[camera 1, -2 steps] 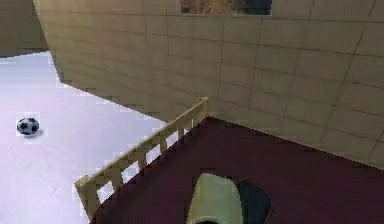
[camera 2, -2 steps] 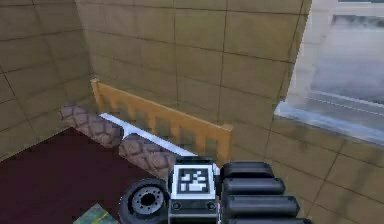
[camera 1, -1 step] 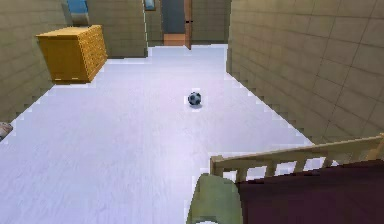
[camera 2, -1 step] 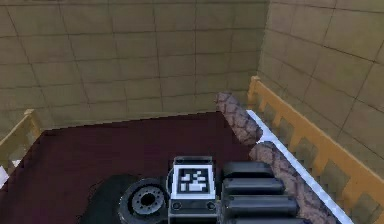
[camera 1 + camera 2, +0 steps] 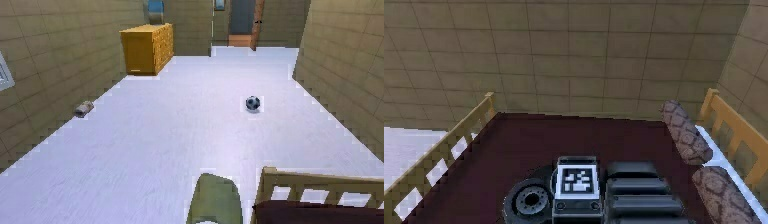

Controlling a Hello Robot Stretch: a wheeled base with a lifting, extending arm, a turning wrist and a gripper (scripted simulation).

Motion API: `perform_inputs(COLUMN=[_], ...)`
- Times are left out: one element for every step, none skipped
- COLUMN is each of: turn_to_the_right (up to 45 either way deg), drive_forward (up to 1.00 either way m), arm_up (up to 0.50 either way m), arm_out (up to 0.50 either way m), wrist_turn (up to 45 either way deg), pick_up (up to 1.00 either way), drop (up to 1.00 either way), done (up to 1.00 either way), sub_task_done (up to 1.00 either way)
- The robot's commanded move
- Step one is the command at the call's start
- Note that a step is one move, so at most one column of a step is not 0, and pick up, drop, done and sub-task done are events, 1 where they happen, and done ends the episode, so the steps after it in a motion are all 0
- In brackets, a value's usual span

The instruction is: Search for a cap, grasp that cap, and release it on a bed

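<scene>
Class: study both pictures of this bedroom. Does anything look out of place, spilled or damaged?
Two things lie loose on the pale floor: a black-and-white ball alone in the open middle, and a small grey object by the forward view's left wall. Nothing looks spilled or broken.

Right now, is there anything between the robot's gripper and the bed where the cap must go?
Nothing visible stands between them. The gripper shows against the dark red cover of the bed, inside the wooden rails, with the pillows off at the arm side view's right. Whether it holds anything cannot be told.
</scene>
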Motion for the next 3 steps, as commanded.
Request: perform_inputs(turn_to_the_right=[0.0,0.0,0.0], drive_forward=[0.00,0.00,0.00], arm_up=[0.00,0.00,0.00], arm_out=[0.48,0.00,0.00], wrist_turn=[0.0,45.0,45.0], pick_up=[0.00,0.00,0.00], drop=[0.00,0.00,0.00], done=[0.00,0.00,0.00], sub_task_done=[0.00,0.00,0.00])
